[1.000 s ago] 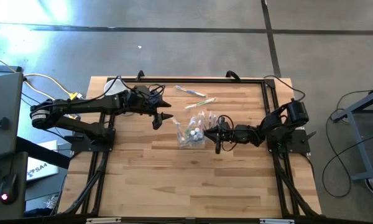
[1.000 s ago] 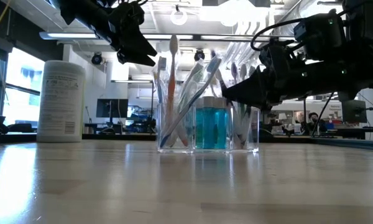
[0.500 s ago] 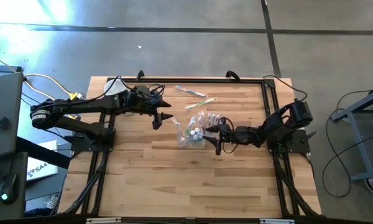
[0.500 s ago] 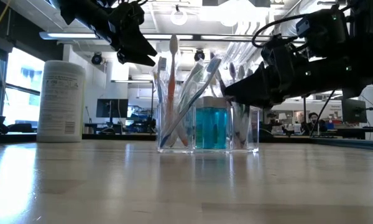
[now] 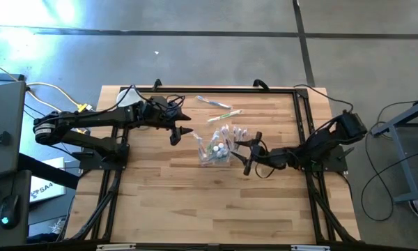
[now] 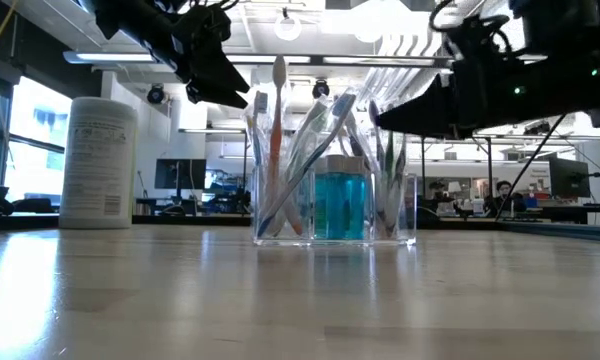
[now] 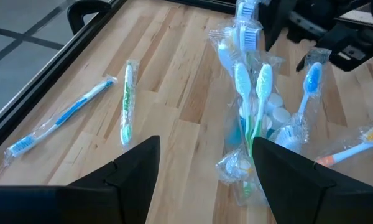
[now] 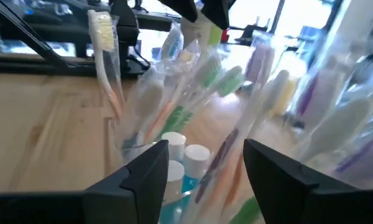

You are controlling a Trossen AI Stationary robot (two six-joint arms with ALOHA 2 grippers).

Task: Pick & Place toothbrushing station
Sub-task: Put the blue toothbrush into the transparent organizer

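Presently: toothbrushing station (image 5: 216,148), clear holder of wrapped toothbrushes (image 6: 278,140), upright mid-table (image 5: 167,202). Right gripper (image 5: 249,150), jaws parted, empty, nearer; station directly ahead, just apart. Left gripper (image 5: 181,131), jaws open, empty, station farther ahead and below.

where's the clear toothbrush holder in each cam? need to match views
High: holder at table centre, just left of the right gripper.
Low: holder mid-picture, standing on the table, white tub far to its left.
Left wrist: holder right of centre, beyond the right finger's tip.
Right wrist: holder fills the centre, close up.
Shared landmark: the blue bottle inside it, seen in the low and both wrist views.
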